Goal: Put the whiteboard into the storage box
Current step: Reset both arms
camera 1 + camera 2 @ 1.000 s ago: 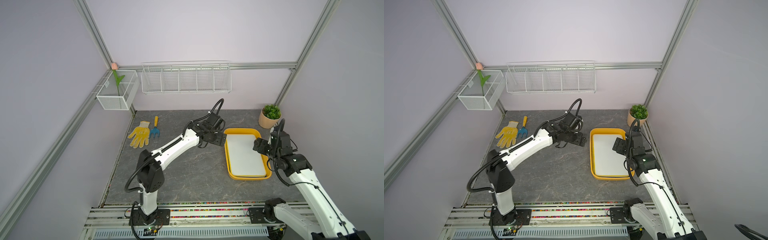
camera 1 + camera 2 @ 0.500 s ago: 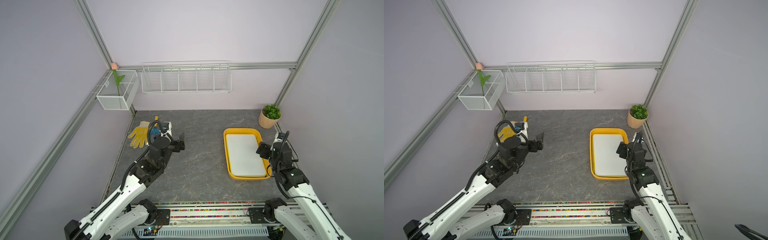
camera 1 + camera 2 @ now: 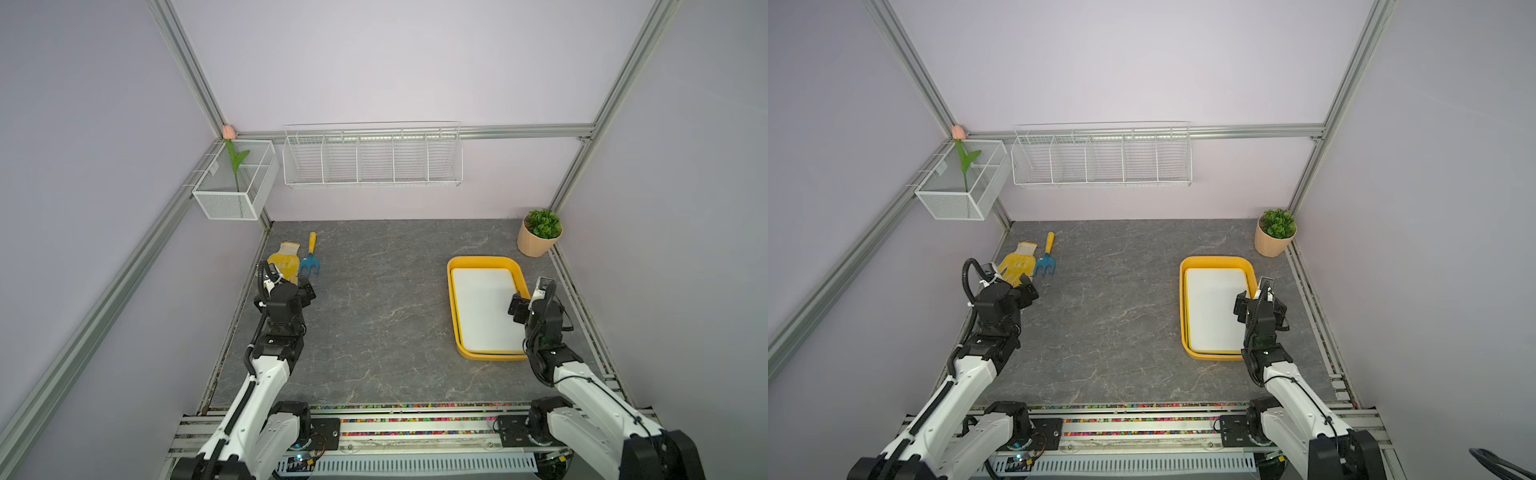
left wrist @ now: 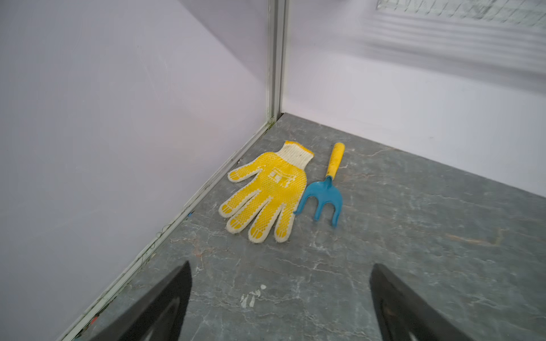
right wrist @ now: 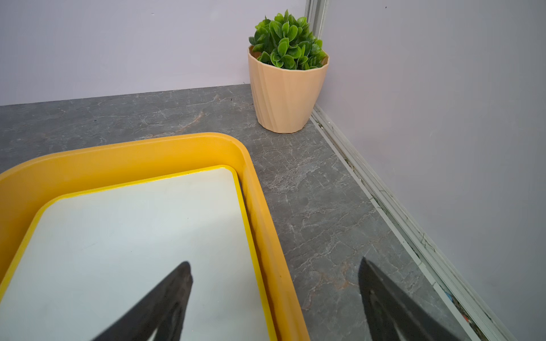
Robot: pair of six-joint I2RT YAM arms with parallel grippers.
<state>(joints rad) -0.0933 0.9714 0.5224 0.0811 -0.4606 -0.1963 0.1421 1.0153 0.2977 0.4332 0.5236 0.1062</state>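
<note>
Yellow glove (image 4: 266, 192), fork (image 4: 323, 193) maybe touching, storage box (image 3: 482, 262)

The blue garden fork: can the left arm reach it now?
Probably yes: the open left gripper faces the blue garden fork, nothing between them; the yellow glove lies beside it.

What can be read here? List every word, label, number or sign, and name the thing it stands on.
Nothing here can be read.
Yellow glove: a small printed patch on its back, too blurred to read.
White mesh basket: a small white tag at its rim, too small to read.
Whiteboard, storage box, plant pot, garden fork: no writing visible.
</note>
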